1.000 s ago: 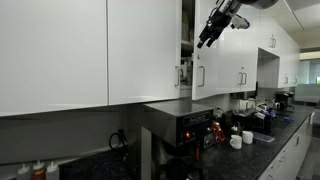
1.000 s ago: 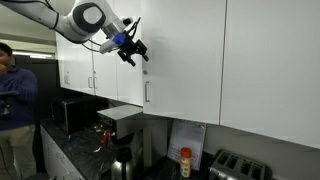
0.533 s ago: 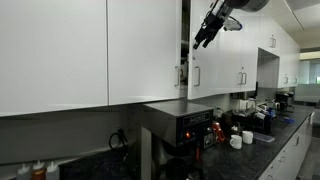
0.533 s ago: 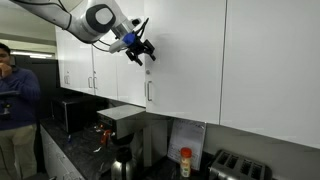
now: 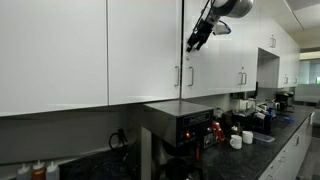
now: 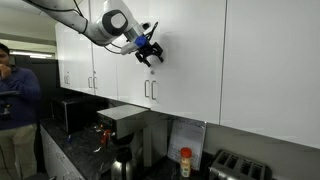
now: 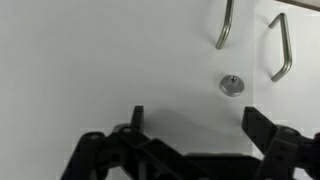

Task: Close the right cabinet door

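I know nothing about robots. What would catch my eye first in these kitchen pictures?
The white robot arm reaches high, its black gripper open at the right cabinet door, which looks nearly flush with its neighbours in both exterior views. In the wrist view, two silver handles hang side by side just beyond the fingers. A person stands at the edge of an exterior view.

The right cabinet door (image 5: pixel 212 80) is seen in plain glossy white, its bar handle (image 5: pixel 190 76) in silver. The gripper (image 5: pixel 193 45) is shown in black (a blue band (image 6: pixel 143 43) is caught behind it in an exterior view). The countertop (image 5: pixel 290 125) is rendered dark, a mug (image 5: pixel 236 141) white.
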Tool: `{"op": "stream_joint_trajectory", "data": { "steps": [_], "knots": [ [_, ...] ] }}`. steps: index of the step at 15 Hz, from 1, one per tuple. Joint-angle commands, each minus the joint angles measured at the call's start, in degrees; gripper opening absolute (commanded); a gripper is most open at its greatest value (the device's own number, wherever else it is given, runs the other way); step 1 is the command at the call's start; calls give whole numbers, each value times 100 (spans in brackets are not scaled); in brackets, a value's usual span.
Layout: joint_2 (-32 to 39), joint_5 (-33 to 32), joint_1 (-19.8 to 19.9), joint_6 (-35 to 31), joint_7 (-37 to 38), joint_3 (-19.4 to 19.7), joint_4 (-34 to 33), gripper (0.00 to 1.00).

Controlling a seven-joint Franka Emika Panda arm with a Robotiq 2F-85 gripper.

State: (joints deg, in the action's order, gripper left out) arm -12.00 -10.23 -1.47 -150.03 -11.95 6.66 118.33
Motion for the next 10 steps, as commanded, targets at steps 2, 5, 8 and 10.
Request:
{"op": "stream_joint_trajectory", "data": {
  "steps": [2, 5, 8, 10],
  "knots": [
    [327, -4, 169, 134, -103, -100, -402, 100],
    [416, -58, 214, 127, -62, -104, -508, 100],
    [463, -137, 277, 141, -22, -100, -549, 100],
    [504, -237, 328, 162, 24, -107, -585, 100]
  ]
}}
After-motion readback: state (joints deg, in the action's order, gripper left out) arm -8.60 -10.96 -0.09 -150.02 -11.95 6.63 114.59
